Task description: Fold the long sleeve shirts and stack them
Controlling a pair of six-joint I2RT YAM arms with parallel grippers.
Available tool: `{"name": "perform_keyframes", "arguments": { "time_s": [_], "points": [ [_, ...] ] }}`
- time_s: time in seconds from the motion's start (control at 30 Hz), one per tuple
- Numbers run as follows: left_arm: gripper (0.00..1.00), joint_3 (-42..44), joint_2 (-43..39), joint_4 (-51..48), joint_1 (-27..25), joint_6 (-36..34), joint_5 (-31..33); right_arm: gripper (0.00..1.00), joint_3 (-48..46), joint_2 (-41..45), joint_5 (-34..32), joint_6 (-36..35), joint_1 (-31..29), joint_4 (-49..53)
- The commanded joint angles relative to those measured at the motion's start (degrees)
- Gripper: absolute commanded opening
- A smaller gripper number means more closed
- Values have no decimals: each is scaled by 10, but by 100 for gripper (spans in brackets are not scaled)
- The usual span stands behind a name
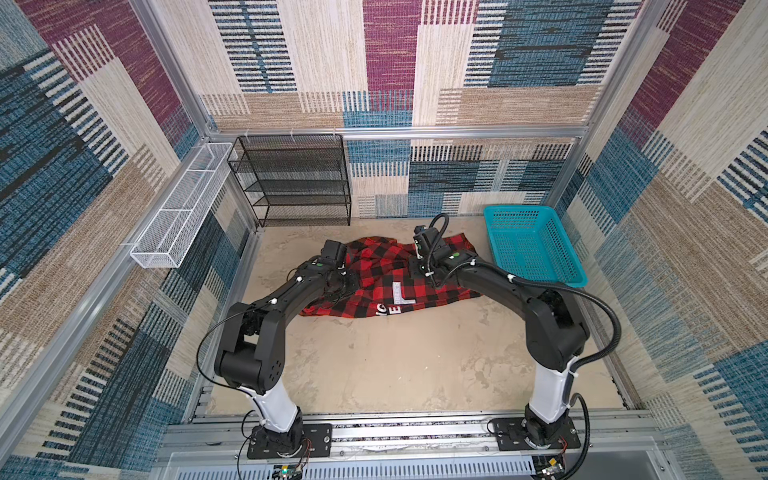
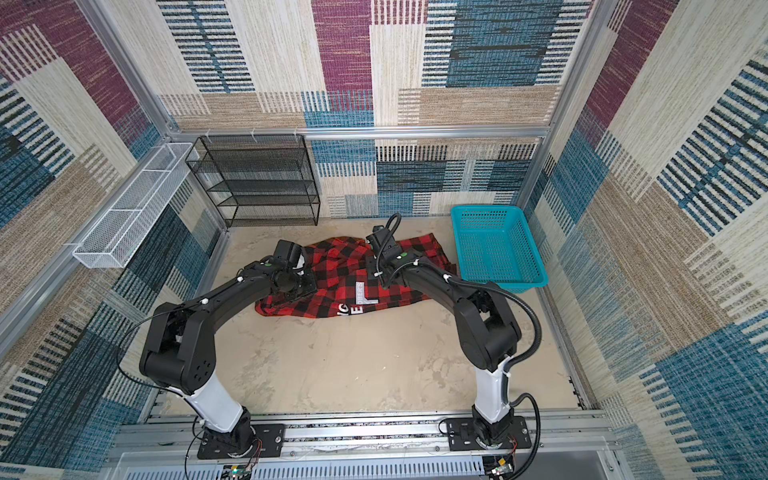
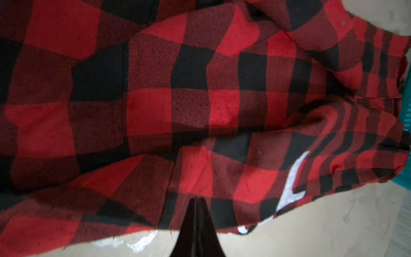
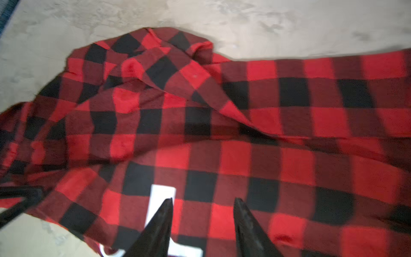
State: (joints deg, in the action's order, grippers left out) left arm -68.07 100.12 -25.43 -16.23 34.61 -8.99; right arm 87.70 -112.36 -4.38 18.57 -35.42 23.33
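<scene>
Inside a booth lined with patchwork carpet-weave panels [image 1: 374,62] of blue, plum, tan and cream, we see two black-and-white robot arms reach from a metal rail [image 1: 415,432] at the near edge across a pale, mottled, stone-look bench [image 1: 374,365]. Aluminium framing [image 1: 395,132] runs along the far wall and up the corners.

The shirt [image 1: 374,270], a red-and-black buffalo-check flannel, lies crumpled on the far half of the bench. It spreads from left of the middle across to the right, and its right end is just beside a teal plastic basket [image 1: 532,245] in the far right corner. We cannot tell whether cloth and basket touch. White block lettering [image 1: 399,297] shows along the shirt's near edge, partly lost in folds. The near half of the bench is bare in both top views.

At far left, a black mesh shelf rack [image 1: 291,178] stands against the back wall. Beside it, a long white wire tray [image 1: 178,212] hangs on the left wall.

In its wrist view, the left claw [image 3: 195,207] has its fingers pressed tight together at the shirt's near hem. We cannot tell whether any cloth is pinched between them. The right claw [image 4: 202,204] stands partly spread, its two dark fingers apart over the plaid just by a white letter, with nothing gripped. Both wrists sit low over the garment, the left at its left end and the right toward its right.
</scene>
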Motion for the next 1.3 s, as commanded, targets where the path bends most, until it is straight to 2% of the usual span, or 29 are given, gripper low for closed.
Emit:
{"name": "perform_keyframes", "arguments": {
  "time_s": [0.0,0.2,0.5,0.67,0.77,0.93,1.03,1.27],
  "points": [
    [0,10,18,50,3,12,-1,46,31,-53,73,27,-18,-55],
    [0,47,48,90,17,34,0,44,63,-128,91,52,-24,-74],
    [0,99,52,113,54,71,42,43,20,-153,21,88,13,-80],
    [0,121,20,117,63,77,62,42,-11,-132,-16,84,32,-86],
    [0,118,2,105,65,77,60,42,-11,-113,-6,63,33,-82],
    [0,104,-45,81,63,83,39,48,-4,-57,4,32,7,-62],
    [0,93,-65,67,62,82,30,49,-7,-31,6,34,-14,-45],
    [0,88,-40,64,61,76,48,46,-82,1,15,60,-20,-84]
  ]
}}
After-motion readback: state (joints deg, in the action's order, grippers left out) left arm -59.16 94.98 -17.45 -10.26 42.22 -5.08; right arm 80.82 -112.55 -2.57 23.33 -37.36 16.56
